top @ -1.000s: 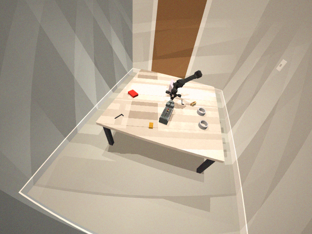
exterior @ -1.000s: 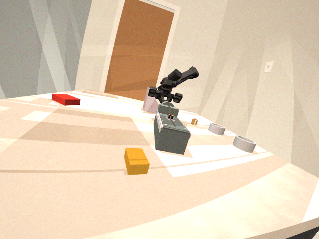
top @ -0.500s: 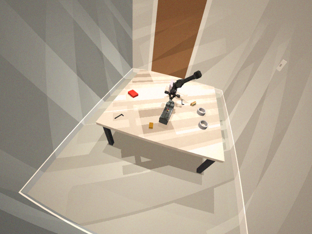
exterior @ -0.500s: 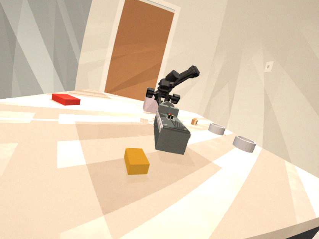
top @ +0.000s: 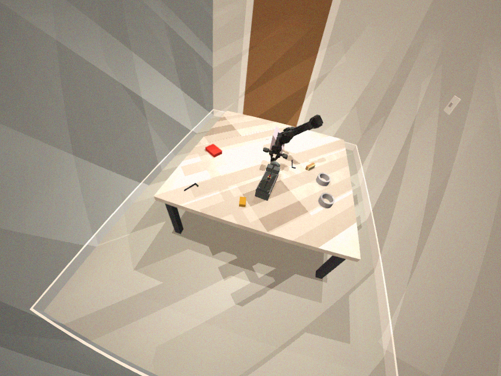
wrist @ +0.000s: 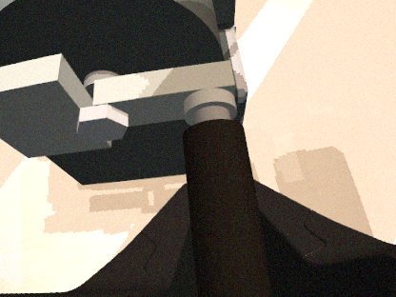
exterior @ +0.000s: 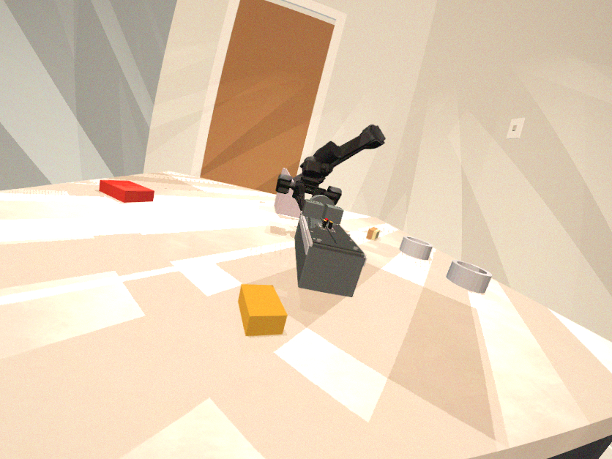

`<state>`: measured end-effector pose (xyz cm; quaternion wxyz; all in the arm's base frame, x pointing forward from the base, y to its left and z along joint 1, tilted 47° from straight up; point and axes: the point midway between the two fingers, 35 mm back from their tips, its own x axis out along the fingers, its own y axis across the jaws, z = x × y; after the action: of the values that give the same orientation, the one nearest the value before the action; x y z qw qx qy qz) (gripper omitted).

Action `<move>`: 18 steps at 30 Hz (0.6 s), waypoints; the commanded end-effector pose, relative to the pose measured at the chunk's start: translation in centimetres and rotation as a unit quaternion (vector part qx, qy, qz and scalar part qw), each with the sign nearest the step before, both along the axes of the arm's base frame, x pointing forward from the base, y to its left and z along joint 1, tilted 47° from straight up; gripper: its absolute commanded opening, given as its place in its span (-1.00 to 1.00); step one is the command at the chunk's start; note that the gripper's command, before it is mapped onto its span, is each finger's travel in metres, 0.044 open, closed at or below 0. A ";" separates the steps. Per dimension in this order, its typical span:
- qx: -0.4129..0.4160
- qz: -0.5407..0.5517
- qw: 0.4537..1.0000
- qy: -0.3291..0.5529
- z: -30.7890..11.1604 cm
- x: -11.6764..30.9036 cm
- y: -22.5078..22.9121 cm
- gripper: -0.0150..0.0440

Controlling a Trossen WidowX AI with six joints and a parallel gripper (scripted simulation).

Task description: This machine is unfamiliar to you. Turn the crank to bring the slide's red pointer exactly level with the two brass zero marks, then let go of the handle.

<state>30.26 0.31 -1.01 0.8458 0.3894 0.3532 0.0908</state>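
Note:
The machine (top: 262,193) (exterior: 329,269) is a long dark grey box with a slide slot along its top. The red pointer (top: 268,176) (exterior: 326,219) is a tiny spot beside the small brass marks (exterior: 330,225); the views are too coarse to tell whether they are exactly level. The crank arm (wrist: 164,109) lies nearly sideways across the machine's end in the wrist view. Its dark brown handle (wrist: 216,160) points down toward the gripper's base. My gripper (top: 274,158) (wrist: 216,191) is shut on this handle, one finger on each side.
A pale pink panel (exterior: 287,200) stands behind the gripper. A red block (top: 213,150) (exterior: 126,191) lies left, an orange block (top: 242,201) (exterior: 261,310) near the machine's front. Two grey rings (top: 323,179) (exterior: 468,276) and a small tan block (top: 310,166) (exterior: 372,233) lie right.

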 end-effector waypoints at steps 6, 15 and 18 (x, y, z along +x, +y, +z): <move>0.001 0.001 1.000 0.006 -0.9 0.1 1.4 -0.49; 0.001 0.001 1.000 0.006 -0.9 0.3 2.9 -0.49; 0.001 0.001 1.000 0.006 -0.8 0.4 3.3 -0.49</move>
<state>30.52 2.92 -1.86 0.8440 0.3917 0.3564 0.0844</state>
